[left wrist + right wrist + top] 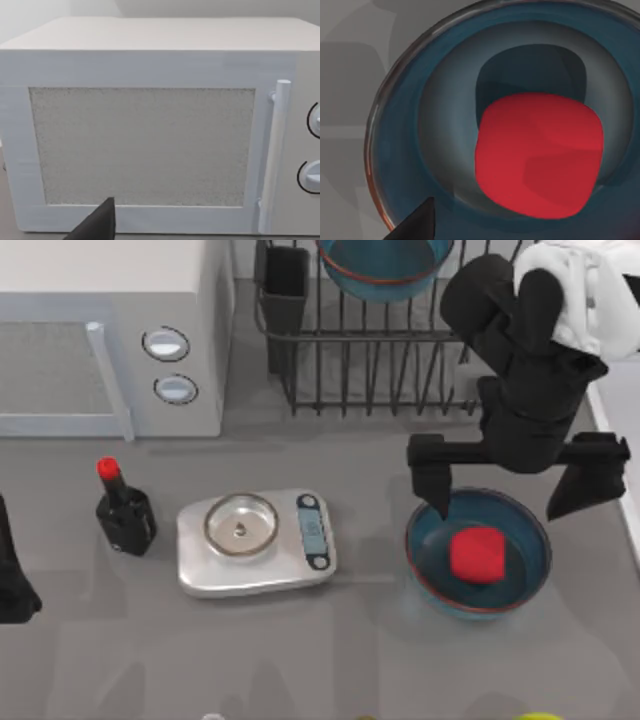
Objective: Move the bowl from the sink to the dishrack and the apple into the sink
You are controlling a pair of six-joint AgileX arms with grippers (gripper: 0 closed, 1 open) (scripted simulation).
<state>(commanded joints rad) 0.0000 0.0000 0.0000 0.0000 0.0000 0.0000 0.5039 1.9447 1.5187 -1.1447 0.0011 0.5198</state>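
Note:
A teal bowl [380, 270] sits in the black wire dishrack [370, 360] at the back. A second, alike bowl [430, 565] stands on the table right of centre, with the red apple [476, 554] lying inside it. My right gripper [500, 508] hangs open just above this bowl's far rim, one finger over each side, apart from the apple. In the right wrist view the apple [537, 155] lies at the bottom of the bowl [415, 130], straight below. The pale sink [622, 440] runs along the right edge. My left arm [12, 580] is parked at the left edge.
A white microwave [110, 330] fills the back left and faces the left wrist camera [150, 145]. A silver scale [255, 540] stands mid-table, with a black bottle with a red cap [125, 512] to its left. The rack's black utensil cup [285, 285] is at its left corner.

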